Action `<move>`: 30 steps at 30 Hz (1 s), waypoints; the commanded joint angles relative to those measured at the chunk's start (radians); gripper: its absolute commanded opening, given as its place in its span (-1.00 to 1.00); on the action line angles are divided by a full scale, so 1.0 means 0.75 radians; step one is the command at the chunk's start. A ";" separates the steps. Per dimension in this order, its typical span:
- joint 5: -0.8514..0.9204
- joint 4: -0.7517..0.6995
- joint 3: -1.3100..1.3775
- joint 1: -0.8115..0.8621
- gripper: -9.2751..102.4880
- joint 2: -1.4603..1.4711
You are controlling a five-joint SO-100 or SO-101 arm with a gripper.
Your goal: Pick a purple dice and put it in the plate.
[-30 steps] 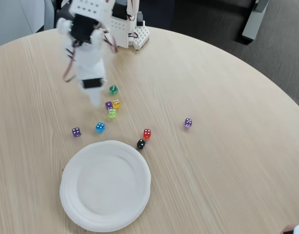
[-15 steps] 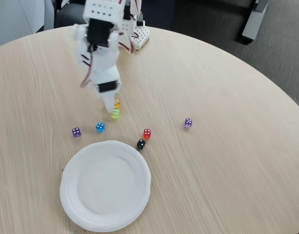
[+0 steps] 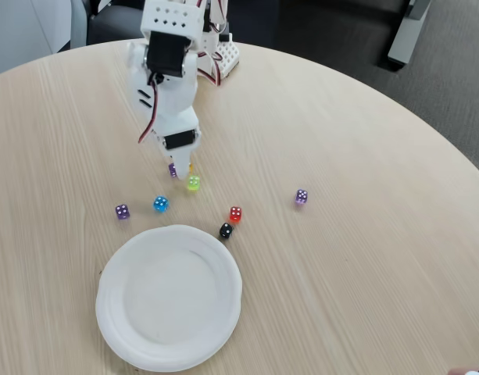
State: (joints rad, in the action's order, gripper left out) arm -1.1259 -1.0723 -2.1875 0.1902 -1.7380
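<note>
**Purple dice: handling and grasp**

The gripper [image 3: 179, 169] sits upper left of centre, over the purple dice [image 3: 173, 169]; jaw state cannot be determined. The dice is probably light, rigid and slick. Grip two opposite flat faces. The plate [image 3: 227, 308] lies lower left.

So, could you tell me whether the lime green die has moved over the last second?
Yes. The lime green die has shifted slightly right, toward the red die, as the hand came in.
</note>
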 commanded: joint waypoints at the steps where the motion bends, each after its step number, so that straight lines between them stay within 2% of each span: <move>1: 0.014 0.010 0.031 0.004 -0.57 -0.006; 30: -0.059 -0.006 0.031 0.018 -0.57 -0.004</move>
State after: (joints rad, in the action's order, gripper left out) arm -1.1612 -1.0723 -2.1875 0.1979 -1.7380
